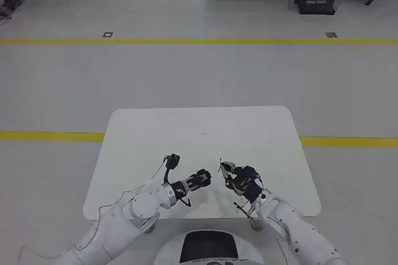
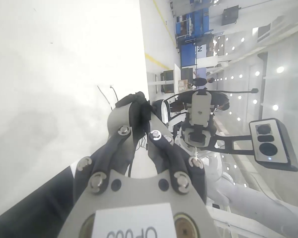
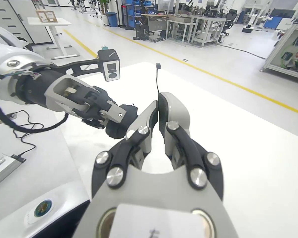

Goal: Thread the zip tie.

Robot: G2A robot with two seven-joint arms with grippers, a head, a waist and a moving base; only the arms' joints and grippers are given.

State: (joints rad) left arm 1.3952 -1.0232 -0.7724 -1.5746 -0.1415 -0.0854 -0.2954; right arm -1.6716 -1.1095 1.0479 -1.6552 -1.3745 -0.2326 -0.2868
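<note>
Right gripper [image 3: 158,105] jaws grasp the thin black plastic zip tie [image 3: 157,80], head end upright above the white worktop [image 3: 238,134]. Left gripper [image 3: 121,122] jaws clenched, also above the worktop. The strap is probably light, springy and slippery, so take hold near its tip.

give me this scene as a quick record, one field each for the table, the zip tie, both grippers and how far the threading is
table: white, rounded corners
zip tie: thin black strap, sticking out past the right gripper's tips, head at its free end
right gripper: shut on the zip tie, held above the table
left gripper: shut, tips close beside the right gripper; cannot tell whether it grips the strap
threading: head looks free, no tail seen through it
</note>
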